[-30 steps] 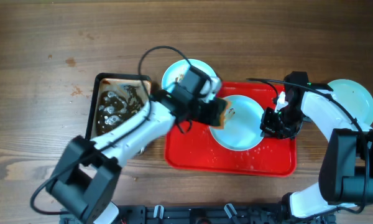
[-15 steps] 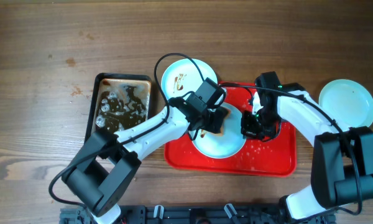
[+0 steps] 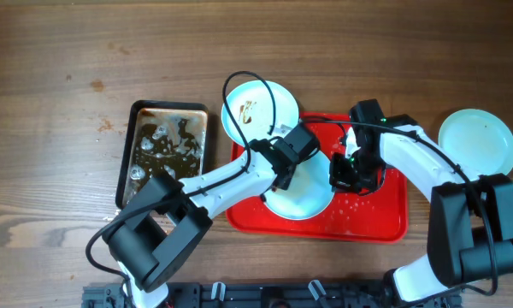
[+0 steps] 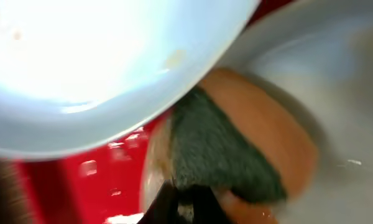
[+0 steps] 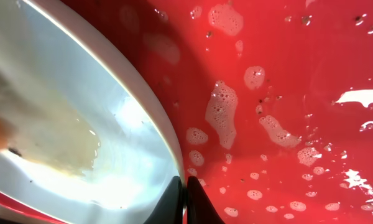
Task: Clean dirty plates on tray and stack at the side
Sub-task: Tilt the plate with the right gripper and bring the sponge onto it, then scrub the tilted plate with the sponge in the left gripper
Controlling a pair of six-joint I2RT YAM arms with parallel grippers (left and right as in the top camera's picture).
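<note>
Right now my left tool point(image 3: 289, 161) is clamped on a sponge point(image 4: 236, 155), orange with a green scouring face, and it sits down on the middle plate point(image 3: 303, 195). My right tool point(image 5: 186, 196) has its jaws almost together, pinched on that plate's right rim to steady it.

The plate lies on the red tray point(image 3: 385, 218), directly under the left tool and just to the left of the right tool. Being round, it has no long axis to line up with. Its bowl is pale and wet, and a thin brownish film shows in the right wrist view, so I judge the scrubbing isn't finished. Suds dot the tray beside it.

A smeared plate point(image 3: 256, 107) overhangs the tray's far left corner, near the left tool, so the left arm is closer to it. A clean plate point(image 3: 477, 141) rests on the desk point(image 3: 68, 68) well to the right of the tray, nearer my right arm. A dark pan point(image 3: 164, 154) of brown liquid sits to the left.
</note>
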